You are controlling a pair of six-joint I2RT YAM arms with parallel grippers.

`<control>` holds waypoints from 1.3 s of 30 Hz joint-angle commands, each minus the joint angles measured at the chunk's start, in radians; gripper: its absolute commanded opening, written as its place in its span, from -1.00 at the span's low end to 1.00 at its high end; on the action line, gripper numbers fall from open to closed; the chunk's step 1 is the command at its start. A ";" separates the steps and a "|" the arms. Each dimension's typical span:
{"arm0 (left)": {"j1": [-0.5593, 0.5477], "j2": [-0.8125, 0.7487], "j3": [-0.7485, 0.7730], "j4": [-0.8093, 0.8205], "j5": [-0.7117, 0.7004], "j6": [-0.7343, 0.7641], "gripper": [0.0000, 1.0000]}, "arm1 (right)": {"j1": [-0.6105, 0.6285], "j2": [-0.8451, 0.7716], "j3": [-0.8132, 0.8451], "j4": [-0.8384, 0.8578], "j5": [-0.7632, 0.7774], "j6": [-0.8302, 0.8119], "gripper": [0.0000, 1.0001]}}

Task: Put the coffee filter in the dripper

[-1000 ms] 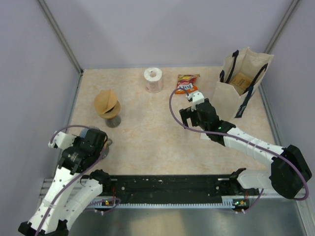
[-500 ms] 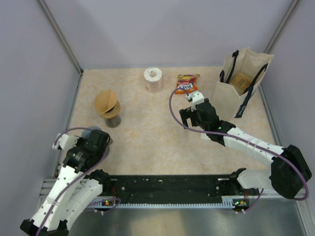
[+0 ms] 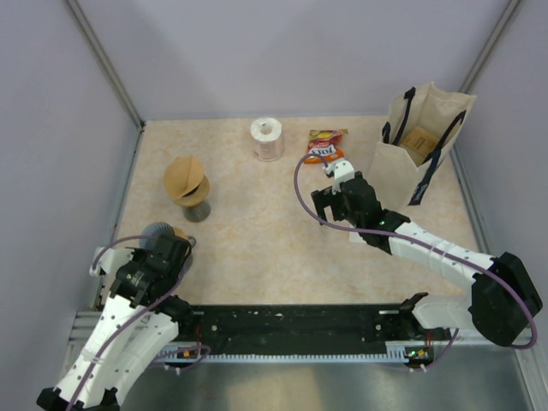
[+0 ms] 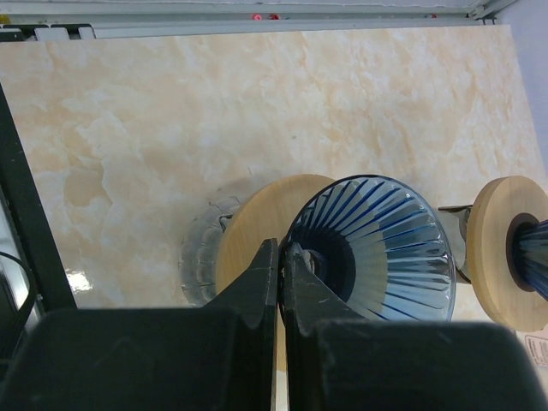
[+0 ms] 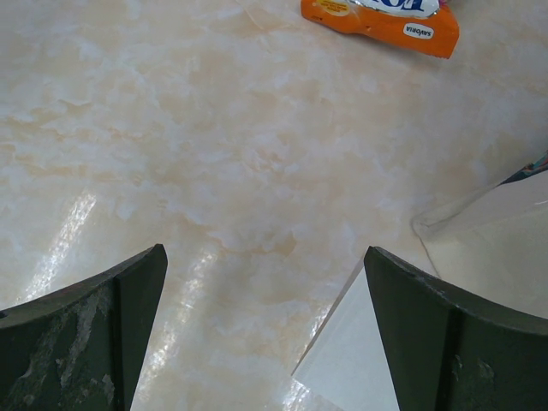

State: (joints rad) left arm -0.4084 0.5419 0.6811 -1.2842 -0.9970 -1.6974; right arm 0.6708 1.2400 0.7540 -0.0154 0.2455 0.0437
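Left end effector (image 4: 281,253): fingers pressed together with only a thin dark line between them. The tips lie over the near rim of the dripper. Whether they touch the rim cannot be told.
Dripper (image 4: 377,248): ribbed blue glass cone, mouth up, at the near left of the bench (image 3: 257,231), right at the left arm's fingertips. Its inside shows bare ribs.
Wooden collar (image 4: 248,223): round and pale brown, ringing the cone.
Clear glass base (image 4: 199,257): shows under the collar on the side away from the cone.
Second dripper (image 3: 186,180): wooden disc with blue glass at its centre, tilted on a dark cup (image 3: 198,211), farther back on the left. From above it looks like a brown round shape with a crease, and whether paper lies in it cannot be told.
Right end effector (image 5: 265,257): fingers spread wide and holding nothing, over bare bench mid-right.
Pale flat shape (image 5: 351,360): its corner is just beside the right-hand finger. What it is cannot be told.
Snack packet (image 3: 326,145): orange, lying flat beyond the right end effector.
Paper roll (image 3: 267,139): white, at the rear centre.
Tote bag (image 3: 419,141): beige with dark handles, upright at the rear right, beside the right arm.
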 commanded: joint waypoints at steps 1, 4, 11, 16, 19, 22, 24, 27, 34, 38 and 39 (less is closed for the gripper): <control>-0.001 -0.008 -0.058 -0.033 0.096 -0.015 -1.00 | -0.010 -0.013 0.038 0.019 -0.008 -0.007 0.98; -0.001 0.013 -0.054 -0.073 0.101 -0.034 -1.00 | -0.011 -0.017 0.036 0.019 -0.008 -0.005 0.98; -0.001 0.023 -0.037 -0.014 0.121 0.070 -1.00 | -0.011 -0.014 0.034 0.019 -0.009 -0.004 0.98; -0.003 0.061 0.001 -0.036 0.115 0.073 -1.00 | -0.010 -0.017 0.034 0.019 -0.009 -0.005 0.98; -0.003 0.079 0.017 -0.049 0.107 0.065 -0.64 | -0.008 -0.013 0.034 0.019 -0.005 -0.005 0.98; -0.003 0.075 0.026 -0.032 0.112 0.090 -0.42 | -0.011 -0.010 0.034 0.019 -0.006 -0.005 0.98; -0.001 0.072 0.031 -0.026 0.110 0.104 -0.26 | -0.010 -0.007 0.036 0.019 -0.003 -0.005 0.98; -0.001 0.069 0.041 -0.024 0.103 0.119 -0.15 | -0.010 -0.001 0.038 0.019 -0.005 -0.005 0.98; -0.003 0.073 0.095 -0.030 0.084 0.160 0.08 | -0.010 0.004 0.041 0.019 -0.006 -0.007 0.98; -0.003 0.079 0.153 -0.066 0.080 0.180 0.38 | -0.011 0.001 0.041 0.019 -0.005 -0.005 0.98; -0.001 0.079 0.173 -0.085 0.077 0.182 0.48 | -0.010 -0.001 0.041 0.019 -0.005 -0.005 0.98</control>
State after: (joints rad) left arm -0.4084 0.6132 0.7715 -1.3151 -0.8894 -1.5417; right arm 0.6708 1.2400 0.7540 -0.0154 0.2386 0.0441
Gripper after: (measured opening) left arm 0.661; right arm 0.990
